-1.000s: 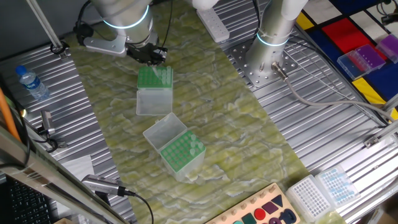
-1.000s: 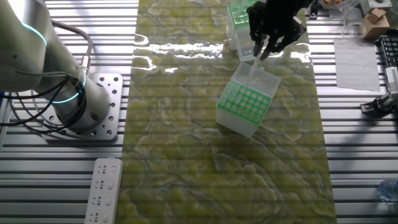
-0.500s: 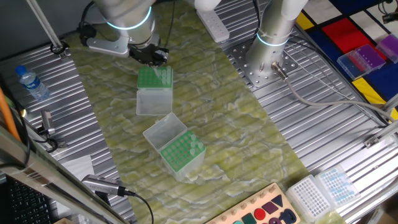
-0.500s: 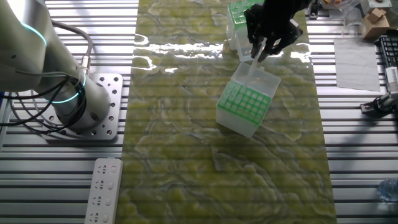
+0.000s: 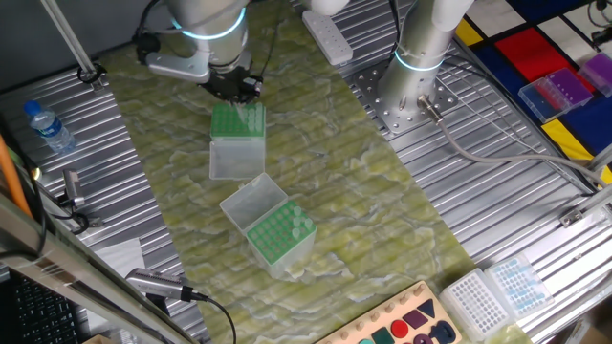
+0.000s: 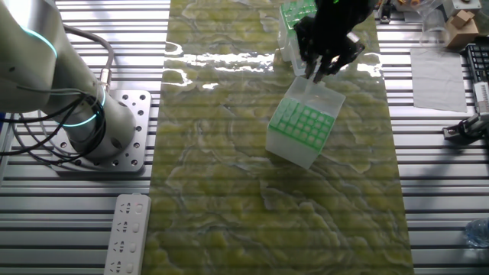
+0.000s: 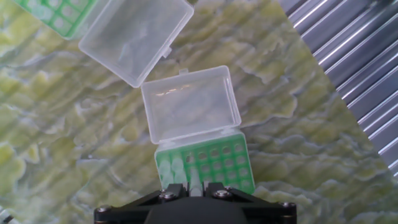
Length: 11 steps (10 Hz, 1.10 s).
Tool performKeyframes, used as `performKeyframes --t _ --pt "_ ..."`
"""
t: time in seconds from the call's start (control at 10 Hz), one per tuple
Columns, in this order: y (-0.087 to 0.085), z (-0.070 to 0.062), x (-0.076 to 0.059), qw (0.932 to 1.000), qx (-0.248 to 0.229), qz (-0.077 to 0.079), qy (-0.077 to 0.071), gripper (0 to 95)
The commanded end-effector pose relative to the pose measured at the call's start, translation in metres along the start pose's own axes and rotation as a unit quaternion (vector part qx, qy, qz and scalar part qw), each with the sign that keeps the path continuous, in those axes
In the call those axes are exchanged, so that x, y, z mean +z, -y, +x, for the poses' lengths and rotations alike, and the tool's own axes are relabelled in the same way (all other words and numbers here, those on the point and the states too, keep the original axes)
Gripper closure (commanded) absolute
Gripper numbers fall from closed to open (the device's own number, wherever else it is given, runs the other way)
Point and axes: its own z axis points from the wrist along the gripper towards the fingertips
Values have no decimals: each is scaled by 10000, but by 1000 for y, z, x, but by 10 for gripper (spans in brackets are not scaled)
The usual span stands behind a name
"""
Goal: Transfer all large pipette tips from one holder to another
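My gripper is shut on one large pipette tip, a pale cone standing upright between the fingers. It hangs just over the green holder, whose clear lid lies open ahead of it. Several more tips stand in that holder's left columns. In one fixed view the gripper hovers over this holder. In the other fixed view the gripper is above the same holder. The second green holder has a few tips along one side.
The second holder's open lid lies close beside the first holder's lid. A second arm's base stands on the metal table. A water bottle is at the left edge. Other tip boxes sit at the near right.
The arm has moved down slightly over the holder with the tip still gripped. The holders and lids have not moved.
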Motion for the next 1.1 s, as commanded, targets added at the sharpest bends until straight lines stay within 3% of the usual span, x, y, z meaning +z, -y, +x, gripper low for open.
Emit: performKeyframes --t 0.1,0.2,0.3,0.4,0.5,0.6,0.7,0.9,1.0,1.1 --pt "1 -2 0 10000 -53 -6 -12 760" --pt "1 -2 0 10000 -14 2 13 570" --pt "1 -2 -1 9999 110 -58 68 570" --pt "0 -3 -2 9983 481 -272 176 570" --pt "0 -9 -4 9941 897 -526 300 760" --pt "0 -9 -4 9941 897 -526 300 760" --pt "-6 -35 -11 9871 1416 -676 333 760" --pt "-19 -69 -17 9769 1939 -837 316 760" --pt "-32 -92 -20 9675 2305 -993 323 760" --pt "-44 -110 -21 9614 2533 -1021 323 760"
